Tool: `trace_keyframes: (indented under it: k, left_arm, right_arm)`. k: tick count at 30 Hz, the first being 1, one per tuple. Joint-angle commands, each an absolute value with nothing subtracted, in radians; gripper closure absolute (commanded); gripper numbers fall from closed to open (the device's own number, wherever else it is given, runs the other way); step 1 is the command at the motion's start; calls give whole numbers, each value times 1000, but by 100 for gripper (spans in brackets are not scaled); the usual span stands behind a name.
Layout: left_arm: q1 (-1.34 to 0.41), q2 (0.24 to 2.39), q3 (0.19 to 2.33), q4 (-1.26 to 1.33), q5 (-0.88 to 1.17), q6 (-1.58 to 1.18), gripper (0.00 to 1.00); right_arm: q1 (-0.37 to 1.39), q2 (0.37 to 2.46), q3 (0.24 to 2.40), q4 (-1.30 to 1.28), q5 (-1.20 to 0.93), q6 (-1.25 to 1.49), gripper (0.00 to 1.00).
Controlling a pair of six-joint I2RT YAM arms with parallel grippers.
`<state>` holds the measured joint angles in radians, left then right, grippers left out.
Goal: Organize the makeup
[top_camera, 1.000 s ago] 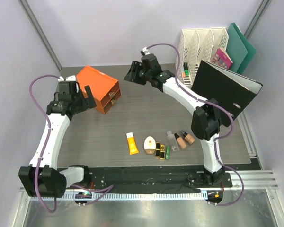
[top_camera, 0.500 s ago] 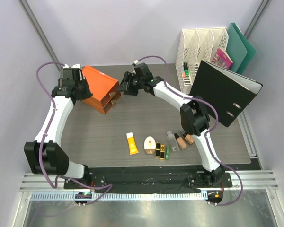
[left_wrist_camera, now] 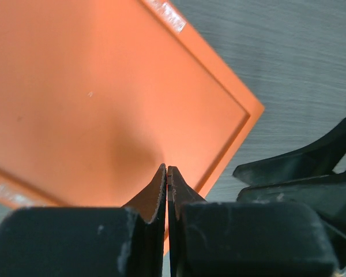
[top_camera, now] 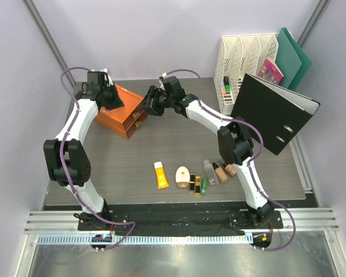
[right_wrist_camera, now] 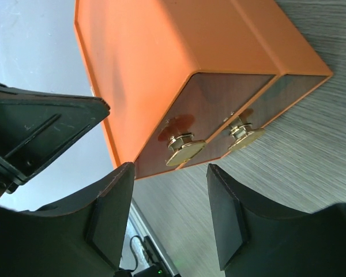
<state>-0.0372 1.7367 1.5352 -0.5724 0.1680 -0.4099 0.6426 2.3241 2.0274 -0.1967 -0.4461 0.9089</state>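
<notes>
We see the makeup (top_camera: 195, 178) lying in a loose row on the table (top_camera: 161, 144), low and centre in the top view, well apart from both arms and with nothing gripping it. The left gripper (left_wrist_camera: 166, 168) has its jaws pressed together on nothing, tips pointed down at the lid of the orange box (top_camera: 124, 105) in the upper left. We cannot tell whether they actually rest on it. The right gripper (right_wrist_camera: 168, 173) has its jaws spread in front of the two drawer faces, with the brass knobs (right_wrist_camera: 182, 144) still beyond the fingertips and neither one pinched. Our main worry is the pull: the knobs are small, round and set close together, so closing fingers could catch both, or skid off one. If the left tips are not bearing down firmly, we judge the light box would slide or tip toward the right arm instead of letting a drawer out. Those tips also sit near the lid's edge and could slip off it. The two grippers are close together too, so a wide move risks contact.
</notes>
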Motion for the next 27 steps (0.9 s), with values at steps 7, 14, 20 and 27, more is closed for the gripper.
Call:
trace_keyframes:
  k: [7, 14, 20, 27]
  left_arm:
    - [-26, 1822, 1517, -479, 288, -453, 100]
    - [-21, 1842, 1502, -486, 295, -453, 100]
    - [-21, 1851, 1506, -495, 295, -445, 100]
    - [-20, 1865, 1526, -525, 282, -437, 100]
  right_arm:
    - [652, 2373, 2037, -101, -506, 1012, 41]
    - [658, 2387, 2028, -97, -495, 1017, 41]
    - [666, 2427, 2091, -144, -499, 1019, 44]
    - [692, 2493, 2253, -413, -387, 937, 67]
